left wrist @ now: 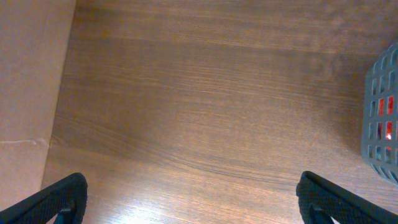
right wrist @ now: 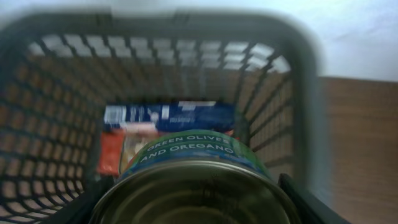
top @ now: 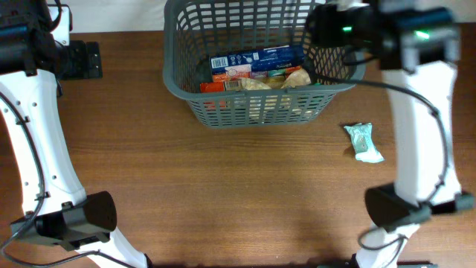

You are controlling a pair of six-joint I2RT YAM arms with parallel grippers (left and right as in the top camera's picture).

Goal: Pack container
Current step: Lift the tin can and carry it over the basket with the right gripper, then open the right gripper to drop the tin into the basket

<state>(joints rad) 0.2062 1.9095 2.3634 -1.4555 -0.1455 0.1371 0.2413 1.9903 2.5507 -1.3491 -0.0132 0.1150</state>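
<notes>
The dark grey slotted basket (top: 186,82) stands at the back centre of the table and holds a blue box (top: 256,59), a red pack and tan bags. My right gripper (top: 327,26) hangs over the basket's right rim, shut on a metal can (right wrist: 199,180) labelled green olives and oregano. The right wrist view shows the can above the basket's inside (right wrist: 56,118). My left gripper (left wrist: 186,202) is open and empty over bare wood at the far left (top: 74,59); a basket corner (left wrist: 380,112) shows at its right edge.
A pale green packet (top: 363,141) lies on the wooden table to the right of the basket. Both arm bases stand at the front corners. The table's left edge runs down the left wrist view (left wrist: 62,93).
</notes>
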